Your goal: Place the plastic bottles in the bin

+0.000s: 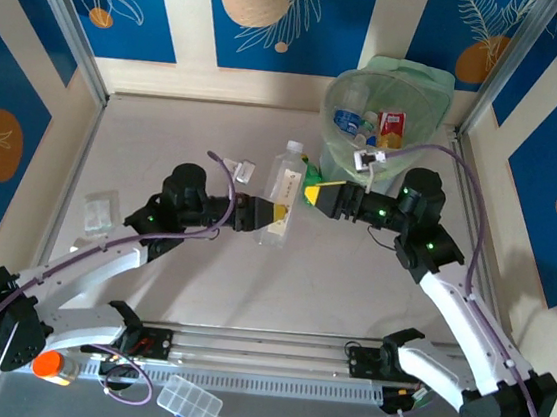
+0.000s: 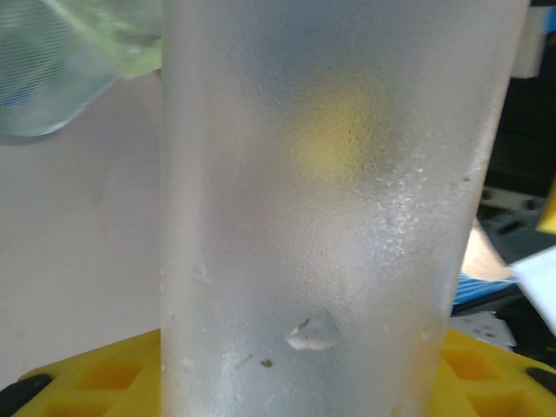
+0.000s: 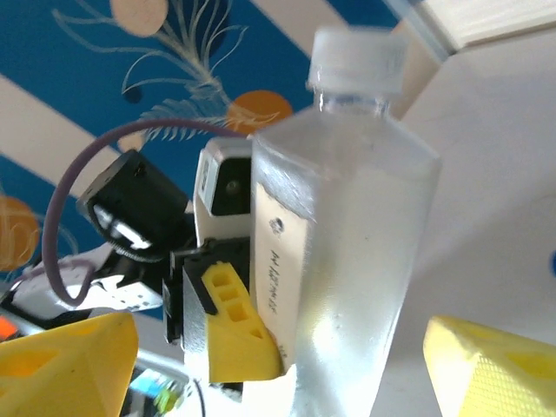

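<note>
A clear plastic bottle (image 1: 282, 191) with a white cap and a pale label hangs above the table's middle, held round its lower body by my left gripper (image 1: 276, 212), which is shut on it. In the left wrist view the bottle (image 2: 330, 208) stands between that gripper's (image 2: 287, 387) yellow fingers (image 2: 95, 378). My right gripper (image 1: 311, 189) is open just to the bottle's right. In the right wrist view its (image 3: 278, 365) yellow fingertips (image 3: 61, 365) stand wide on either side of the bottle (image 3: 347, 243), not touching it. The bin (image 1: 339, 140) stands at the back right with other bottles (image 1: 350, 122) inside.
A crumpled clear plastic piece (image 1: 100, 211) lies at the left of the table. An orange-capped jar (image 1: 53, 365) and a clear compartment box (image 1: 189, 404) sit by the near rail. Something green (image 1: 315, 171) lies at the bin's foot, behind my right gripper.
</note>
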Motion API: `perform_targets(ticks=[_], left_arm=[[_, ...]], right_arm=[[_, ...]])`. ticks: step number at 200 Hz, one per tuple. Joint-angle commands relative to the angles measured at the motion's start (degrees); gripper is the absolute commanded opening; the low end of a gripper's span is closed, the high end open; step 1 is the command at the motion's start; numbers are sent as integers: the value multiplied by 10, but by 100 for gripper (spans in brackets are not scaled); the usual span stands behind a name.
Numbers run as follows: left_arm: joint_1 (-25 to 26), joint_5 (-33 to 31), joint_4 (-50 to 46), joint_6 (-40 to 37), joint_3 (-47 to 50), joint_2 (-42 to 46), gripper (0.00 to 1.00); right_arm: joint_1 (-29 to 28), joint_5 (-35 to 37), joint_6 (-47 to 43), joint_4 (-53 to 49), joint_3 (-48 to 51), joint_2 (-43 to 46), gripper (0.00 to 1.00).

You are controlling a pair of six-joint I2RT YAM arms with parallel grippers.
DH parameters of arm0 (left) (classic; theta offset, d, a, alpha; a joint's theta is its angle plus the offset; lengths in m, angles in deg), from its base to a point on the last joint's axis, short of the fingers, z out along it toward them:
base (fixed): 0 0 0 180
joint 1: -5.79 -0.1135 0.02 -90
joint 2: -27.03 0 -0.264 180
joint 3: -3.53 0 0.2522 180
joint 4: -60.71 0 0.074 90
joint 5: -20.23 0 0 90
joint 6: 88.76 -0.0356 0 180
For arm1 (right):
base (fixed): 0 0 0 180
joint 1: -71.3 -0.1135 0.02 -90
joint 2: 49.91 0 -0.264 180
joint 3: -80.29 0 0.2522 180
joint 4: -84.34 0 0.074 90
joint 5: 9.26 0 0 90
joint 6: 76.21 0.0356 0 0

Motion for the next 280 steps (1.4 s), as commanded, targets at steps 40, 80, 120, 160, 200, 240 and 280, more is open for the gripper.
perform_targets(ticks=[40,80,120,160,200,240,280], left_arm=[[-3,81,210,103,18,15,51],[-3,77,209,101,28,14,50],[-3,80,189,86,32,13,50],[-3,77,151,61,32,18,51],[-3,57,104,36,33,37,77],[-10,-1,-38,-47,3,76,87],[-23,-100,-200,-144,-35,129,89]], right_arm=[[-52,-40,69,140,-9,-59,86],[-72,-34,73,157,-10,-65,76],[-74,1,86,160,-3,-50,67],[-80,18,94,152,-4,-45,52],[-80,30,70,107,-8,-31,47],[-60,61,16,5,-33,-16,41],[-15,89,-48,-113,-84,-14,40]])
